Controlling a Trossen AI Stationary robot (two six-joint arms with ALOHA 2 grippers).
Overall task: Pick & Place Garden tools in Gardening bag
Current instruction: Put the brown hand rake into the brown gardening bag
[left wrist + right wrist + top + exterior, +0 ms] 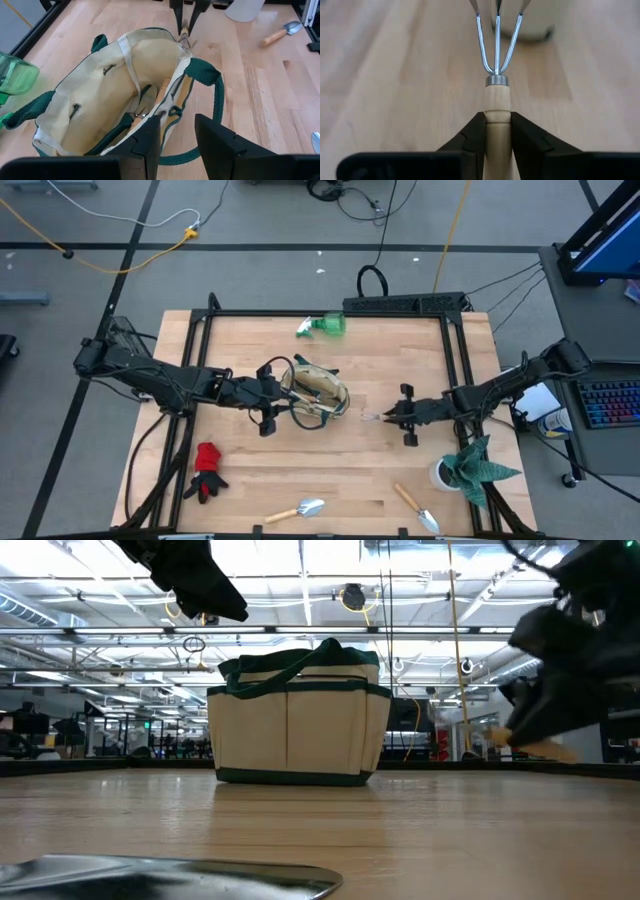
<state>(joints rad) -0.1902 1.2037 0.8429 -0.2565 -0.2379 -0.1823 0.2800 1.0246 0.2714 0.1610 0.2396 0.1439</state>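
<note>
The cream-and-green gardening bag [316, 392] stands upright on its base mid-table, mouth open, with a wooden handle [162, 89] inside. My left gripper [177, 122] hovers open over the bag's near wall at its left end, one finger above the inside and one outside. In the low view the left gripper [228, 602] sits clear above the bag [300, 725]. My right gripper [392, 416], to the bag's right, is shut on a fork-rake [497, 45] whose prongs point toward the bag. A green spray bottle [325, 327] lies at the far edge and a red glove [207, 472] near left. My right gripper pinches the fork-rake's wooden handle [497, 107] between its two fingers, just behind the metal collar. The fingers come from the table's right, slanting down, and lie along the handle. The prongs stick out ahead of the fingertips, and the handle [545, 748] is off the table.
Two trowels [300, 509] [417, 509] lie along the near edge. A spiky potted plant [468, 468] stands near right, close to my right arm. Black frame rails [200, 330] border the tabletop. Bare wood lies between the bag and the rake's prongs.
</note>
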